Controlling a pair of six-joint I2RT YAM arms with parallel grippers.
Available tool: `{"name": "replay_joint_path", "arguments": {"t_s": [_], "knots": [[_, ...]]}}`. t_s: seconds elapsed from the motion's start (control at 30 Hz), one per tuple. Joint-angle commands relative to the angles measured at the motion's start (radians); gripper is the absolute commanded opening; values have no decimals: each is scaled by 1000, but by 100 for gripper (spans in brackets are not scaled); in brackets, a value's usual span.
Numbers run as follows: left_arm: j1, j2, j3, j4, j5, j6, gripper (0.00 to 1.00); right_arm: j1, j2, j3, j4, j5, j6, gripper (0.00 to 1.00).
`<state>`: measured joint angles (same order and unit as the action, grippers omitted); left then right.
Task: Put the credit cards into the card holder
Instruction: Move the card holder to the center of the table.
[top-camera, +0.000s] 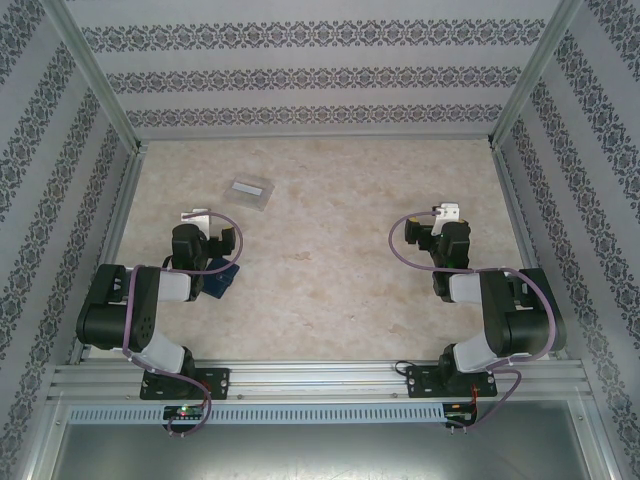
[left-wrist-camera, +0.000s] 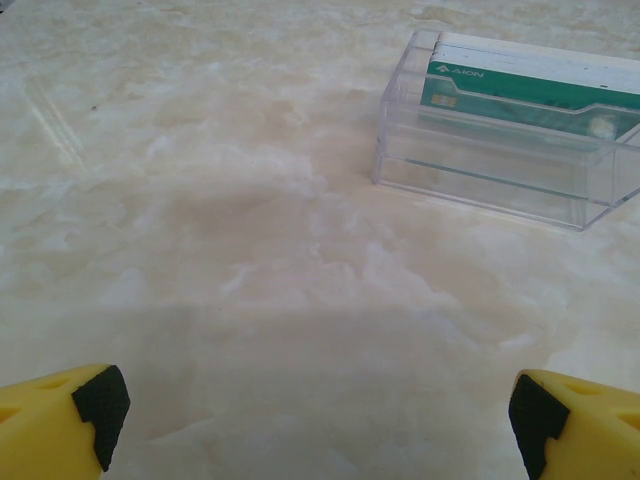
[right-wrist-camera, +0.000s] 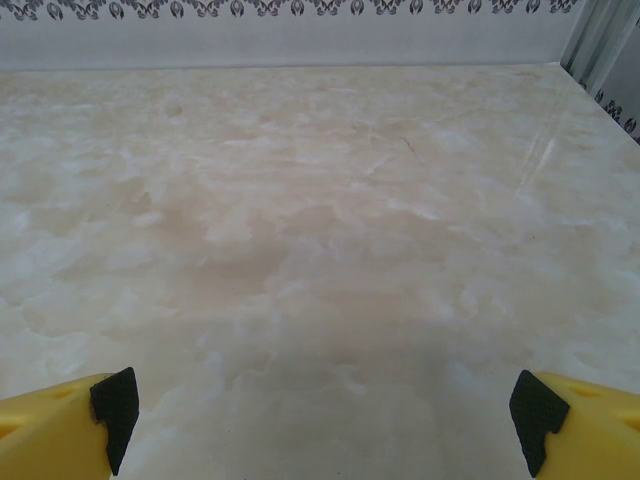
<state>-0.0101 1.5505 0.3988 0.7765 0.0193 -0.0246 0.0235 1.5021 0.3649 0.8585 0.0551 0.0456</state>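
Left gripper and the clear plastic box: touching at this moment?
Apart. In the left wrist view the open left gripper sits well short of the clear plastic box, with a wide stretch of bare marbled table between them.

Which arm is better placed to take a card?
Left, probably. The open left gripper faces the box holding a green card, and the wallet lies beside that arm. The right gripper is far from both.

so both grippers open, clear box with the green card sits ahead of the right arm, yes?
No: the clear box sits ahead of the left gripper, as the left wrist view shows. The green card is in it, and the right gripper is open too.
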Motion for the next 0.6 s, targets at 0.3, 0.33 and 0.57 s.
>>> {"name": "replay_joint_path", "arguments": {"t_s": [0.3,0.33,0.57], "knots": [[13,-142,172,-347,42,8,99,-14,-57,19,-3,10,7,98],[14,-175,216,-452,37,-15,99,-18,-89,22,-38,5,10,98],[17,-322,560,-1205,9,-518,99,2,-445,46,-326,145,156,98]]}}
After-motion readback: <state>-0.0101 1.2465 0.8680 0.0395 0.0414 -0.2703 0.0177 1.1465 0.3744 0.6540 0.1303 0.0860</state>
